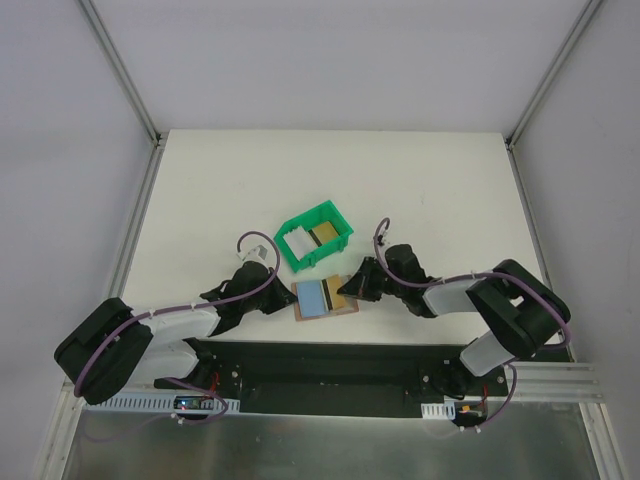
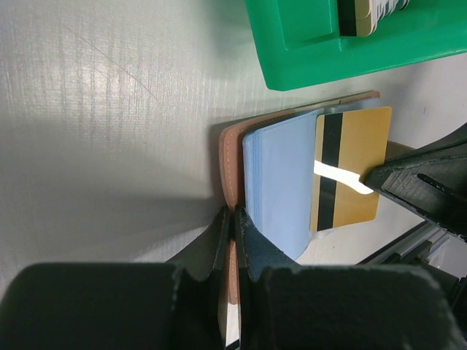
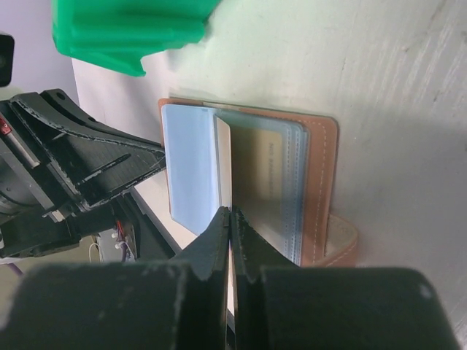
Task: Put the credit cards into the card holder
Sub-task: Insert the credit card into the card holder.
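My left gripper [image 2: 232,219] is pinched tight on the leather edge of the card holder [image 2: 232,157]; my right gripper [image 3: 230,215] clamps the gold card [image 2: 361,146] over its pockets; the left wrist view and the top external view show the card's black stripe

A card [image 2: 356,146] sits on the card holder [image 1: 322,316], just before the bin [image 1: 325,258] holding other cards [image 1: 321,236].

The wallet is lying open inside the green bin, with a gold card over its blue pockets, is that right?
Not quite: the top external view shows the wallet lying open on the white table beside the green bin, not inside it. A gold card does lie over its blue pockets.
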{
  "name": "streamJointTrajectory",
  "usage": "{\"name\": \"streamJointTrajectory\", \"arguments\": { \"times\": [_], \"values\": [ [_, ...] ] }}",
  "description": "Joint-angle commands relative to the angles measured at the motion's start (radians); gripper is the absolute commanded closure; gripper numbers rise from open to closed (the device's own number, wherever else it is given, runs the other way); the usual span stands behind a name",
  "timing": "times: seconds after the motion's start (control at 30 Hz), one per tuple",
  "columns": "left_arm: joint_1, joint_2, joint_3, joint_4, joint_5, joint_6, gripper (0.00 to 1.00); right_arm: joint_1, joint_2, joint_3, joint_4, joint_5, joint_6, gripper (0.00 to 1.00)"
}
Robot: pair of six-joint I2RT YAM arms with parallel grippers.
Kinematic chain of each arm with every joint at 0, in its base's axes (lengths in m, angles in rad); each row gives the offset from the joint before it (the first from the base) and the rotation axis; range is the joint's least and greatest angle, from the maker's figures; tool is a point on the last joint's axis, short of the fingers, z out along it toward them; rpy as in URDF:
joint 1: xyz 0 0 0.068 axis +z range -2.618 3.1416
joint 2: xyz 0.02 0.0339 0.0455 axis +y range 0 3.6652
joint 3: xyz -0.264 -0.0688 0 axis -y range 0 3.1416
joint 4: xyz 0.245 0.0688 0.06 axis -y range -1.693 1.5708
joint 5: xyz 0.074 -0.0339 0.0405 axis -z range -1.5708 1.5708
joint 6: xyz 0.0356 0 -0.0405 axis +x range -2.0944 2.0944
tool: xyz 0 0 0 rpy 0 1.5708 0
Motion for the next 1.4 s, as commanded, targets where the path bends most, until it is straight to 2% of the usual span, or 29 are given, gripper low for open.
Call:
{"name": "streamJointTrajectory", "arguments": {
  "times": [0.0, 0.33, 0.53, 0.87, 1.07, 1.2, 1.3, 1.37],
  "values": [
    [0.009, 0.006, -0.029, -0.082, -0.026, 0.004, 1.00, 0.021, 0.026, -0.030, 0.080, -0.010, 0.021, 1.00],
    [0.009, 0.011, -0.031, -0.076, -0.022, 0.006, 1.00, 0.069, 0.084, -0.021, 0.091, 0.043, 0.047, 1.00],
    [0.009, 0.003, -0.037, -0.070, -0.020, 0.002, 1.00, 0.067, 0.084, -0.024, 0.103, 0.114, 0.048, 1.00],
    [0.009, -0.014, -0.054, -0.059, -0.017, -0.010, 1.00, 0.056, 0.108, 0.011, 0.094, 0.145, 0.064, 1.00],
    [0.009, 0.003, -0.071, -0.010, -0.011, -0.056, 1.00, 0.130, 0.139, 0.025, 0.089, 0.151, 0.108, 0.98],
    [0.001, 0.018, -0.081, 0.030, -0.011, -0.099, 1.00, 0.168, 0.119, 0.043, 0.052, 0.203, 0.113, 0.98],
    [-0.008, 0.021, -0.089, 0.047, -0.031, -0.129, 1.00, 0.196, 0.105, 0.104, -0.068, 0.225, 0.075, 0.98],
    [-0.008, 0.018, -0.091, 0.050, -0.037, -0.129, 1.00, 0.200, 0.107, 0.126, -0.102, 0.228, 0.061, 0.91]
  ]
}}
